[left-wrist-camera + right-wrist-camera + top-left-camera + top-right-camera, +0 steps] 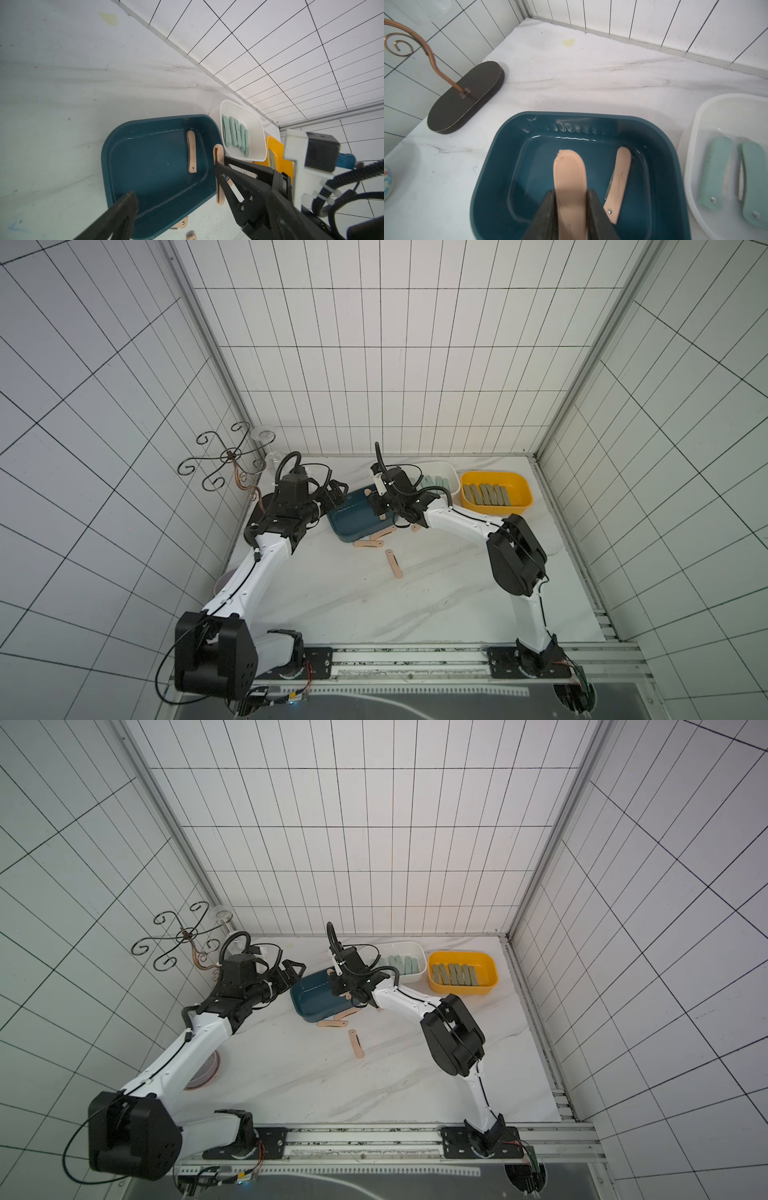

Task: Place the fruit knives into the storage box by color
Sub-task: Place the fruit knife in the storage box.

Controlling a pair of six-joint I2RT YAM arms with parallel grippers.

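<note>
Right claw (571, 194) clamped on pink knife (569, 170) over blue box (491, 166). Both top views add loose pink knives (394, 564) on bench (353, 605), left claw (340, 491) gaping, empty.

In both top views three boxes stand in a row mid-frame on the table (374, 605): left box (353, 518), middle box (454, 477), right box (496, 508). A row of knives (486, 494) lies in the right box, a second row (434, 481) in the middle box and a single knife (191, 153) in the left box. A gripped knife (569, 170) hangs above that box in the right gripper (570, 192). Just below the left box lie loose knives (394, 565). A stand (226, 455) is at frame left.
</note>
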